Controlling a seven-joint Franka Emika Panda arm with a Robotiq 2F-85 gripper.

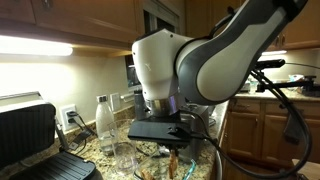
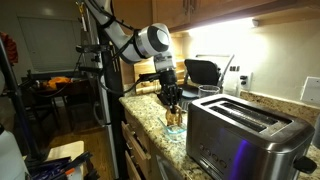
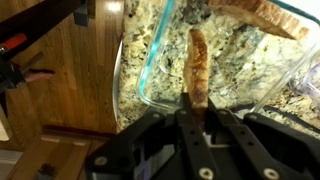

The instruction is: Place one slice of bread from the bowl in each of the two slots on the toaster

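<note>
The end effector [image 3: 195, 108] is closed narrow on a slice of bread [image 3: 197, 62], gripped by its upper edge, with the slice standing edge-on between the fingers [image 3: 182, 120]. In the wrist view the held slice extends over the inside of the glass bowl [image 3: 148, 75]. Contact between the slice and the bowl floor cannot be determined. A second slice [image 3: 262, 12] lies in the bowl at the far side. The bowl rests on the speckled granite tabletop [image 3: 140, 35], near its front edge. In an exterior view the arm [image 2: 150, 42] reaches down with the end effector [image 2: 171, 100] directly above the bowl [image 2: 175, 130]. The toaster [image 2: 240, 145] stands on the same tabletop, well apart from the bowl and nearer the camera. Its two slots [image 2: 255, 113] run lengthwise along the silver top. A black grill press [image 2: 205, 72] sits beyond the bowl, and a clear bottle [image 1: 103, 118] stands beside it.
</note>
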